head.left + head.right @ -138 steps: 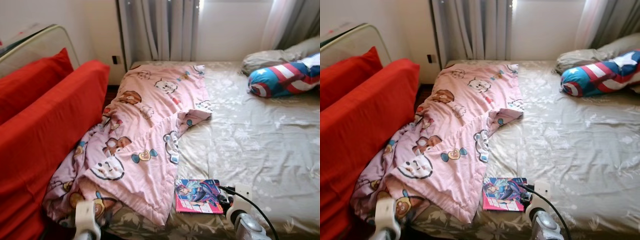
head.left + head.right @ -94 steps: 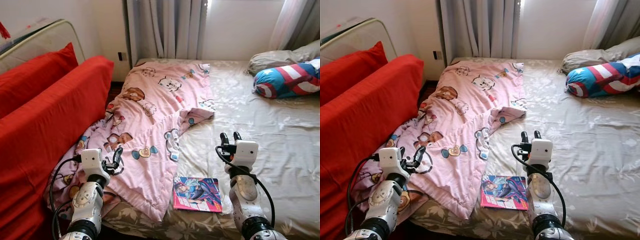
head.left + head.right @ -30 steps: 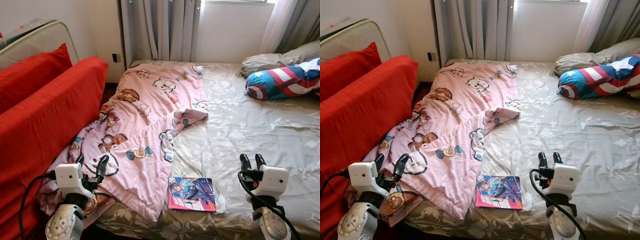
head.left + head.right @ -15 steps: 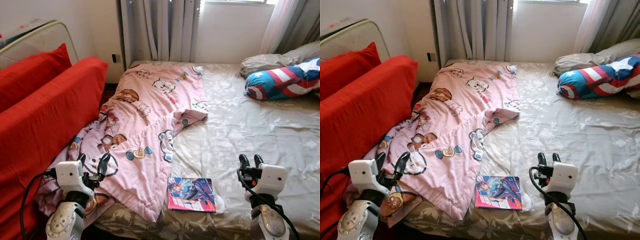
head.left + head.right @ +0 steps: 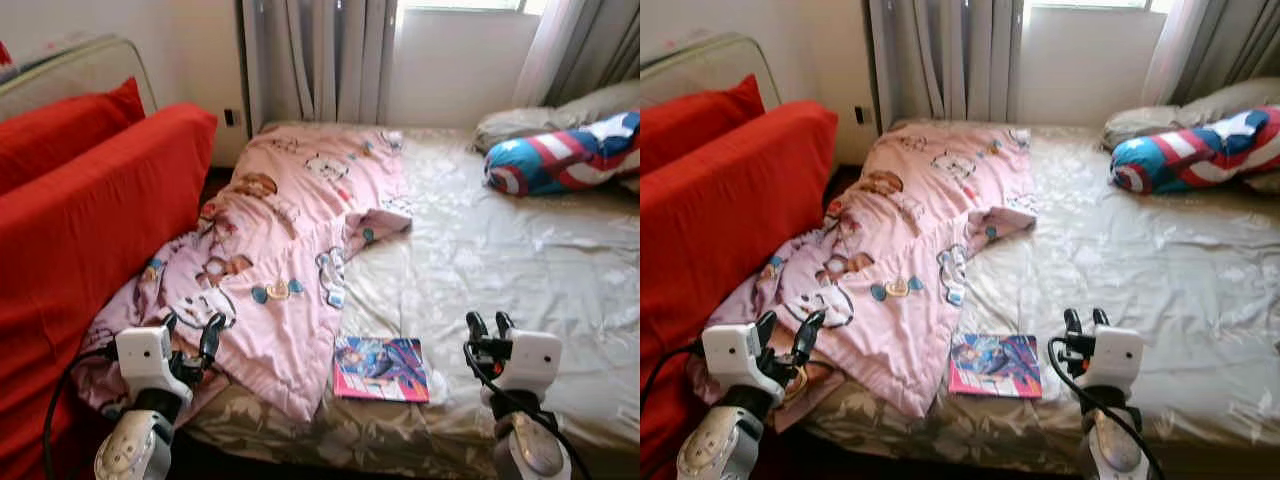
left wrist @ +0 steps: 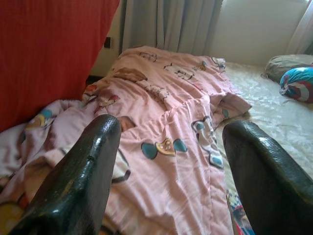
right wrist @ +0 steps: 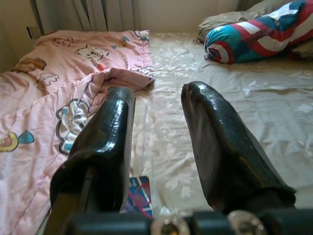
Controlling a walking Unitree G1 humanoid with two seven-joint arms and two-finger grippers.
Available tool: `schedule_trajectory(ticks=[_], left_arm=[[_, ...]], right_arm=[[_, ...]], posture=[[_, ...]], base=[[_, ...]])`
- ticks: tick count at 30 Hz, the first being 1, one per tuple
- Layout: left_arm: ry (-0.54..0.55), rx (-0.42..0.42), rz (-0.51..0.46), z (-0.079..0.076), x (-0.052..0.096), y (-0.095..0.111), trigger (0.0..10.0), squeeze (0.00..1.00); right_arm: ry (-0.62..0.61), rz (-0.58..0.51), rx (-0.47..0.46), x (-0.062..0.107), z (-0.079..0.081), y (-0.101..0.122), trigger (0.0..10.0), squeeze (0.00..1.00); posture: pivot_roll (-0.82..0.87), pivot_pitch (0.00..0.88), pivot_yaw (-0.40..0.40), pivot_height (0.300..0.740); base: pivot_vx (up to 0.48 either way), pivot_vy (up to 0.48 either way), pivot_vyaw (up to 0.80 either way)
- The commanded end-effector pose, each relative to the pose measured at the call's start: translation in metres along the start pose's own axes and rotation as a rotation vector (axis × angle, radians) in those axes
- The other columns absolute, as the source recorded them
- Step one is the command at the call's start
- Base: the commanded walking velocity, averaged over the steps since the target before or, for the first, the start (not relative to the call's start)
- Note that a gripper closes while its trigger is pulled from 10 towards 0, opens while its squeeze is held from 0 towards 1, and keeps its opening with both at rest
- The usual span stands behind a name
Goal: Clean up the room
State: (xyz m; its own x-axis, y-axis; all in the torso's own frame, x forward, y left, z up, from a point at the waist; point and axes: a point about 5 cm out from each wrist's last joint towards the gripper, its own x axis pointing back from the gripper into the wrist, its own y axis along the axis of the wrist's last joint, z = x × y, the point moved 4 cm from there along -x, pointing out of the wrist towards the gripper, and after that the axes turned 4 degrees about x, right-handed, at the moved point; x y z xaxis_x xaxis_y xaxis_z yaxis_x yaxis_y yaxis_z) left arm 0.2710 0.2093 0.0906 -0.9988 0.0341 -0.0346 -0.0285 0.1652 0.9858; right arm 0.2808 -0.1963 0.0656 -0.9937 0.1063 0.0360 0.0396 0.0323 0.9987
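A pink cartoon-print blanket (image 5: pixel 290 230) lies rumpled over the left half of the bed (image 5: pixel 520 260), one corner hanging off the near edge. A colourful comic book (image 5: pixel 381 369) rests flat on the sheet beside the blanket's near corner. My left gripper (image 5: pixel 191 332) hovers open over the blanket's near left corner, nothing between its fingers (image 6: pixel 78 181). My right gripper (image 5: pixel 490 327) is open above the bare sheet, to the right of the book, its fingers (image 7: pixel 215 142) holding nothing.
Red cushions (image 5: pixel 90 210) stand against the bed's left side. A star-and-stripe bolster (image 5: pixel 560 150) and a grey pillow (image 5: pixel 530 115) lie at the far right. Curtains (image 5: pixel 320 60) and a wall socket (image 5: pixel 231 117) are behind the bed.
The view has dropped and drawn slightly back from the bed. Both grippers stay raised and open, sitting a little lower in the picture. Blanket and book have not moved.
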Motion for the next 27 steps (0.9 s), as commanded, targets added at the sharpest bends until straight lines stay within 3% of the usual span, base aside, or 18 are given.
schedule_trajectory(ticks=[1,5,27], left_arm=[[0.004,-0.003,-0.007,0.001,0.002,0.005,10.0,0.00],[0.006,0.001,0.001,0.000,0.003,0.003,10.0,0.00],[-0.009,0.015,0.030,-0.004,0.007,0.003,10.0,0.00]], right_arm=[[0.007,0.008,-0.003,-0.003,0.001,0.003,10.0,0.00],[0.020,0.011,-0.005,-0.004,0.003,0.004,10.0,0.00],[0.061,0.036,-0.026,-0.006,0.013,0.000,10.0,0.00]], posture=[[-0.01,0.000,-0.030,0.665],[-0.01,0.000,-0.031,0.640],[0.00,0.049,-0.028,0.640]], base=[[0.000,0.000,0.00],[0.000,0.000,0.00],[0.000,0.000,0.00]])
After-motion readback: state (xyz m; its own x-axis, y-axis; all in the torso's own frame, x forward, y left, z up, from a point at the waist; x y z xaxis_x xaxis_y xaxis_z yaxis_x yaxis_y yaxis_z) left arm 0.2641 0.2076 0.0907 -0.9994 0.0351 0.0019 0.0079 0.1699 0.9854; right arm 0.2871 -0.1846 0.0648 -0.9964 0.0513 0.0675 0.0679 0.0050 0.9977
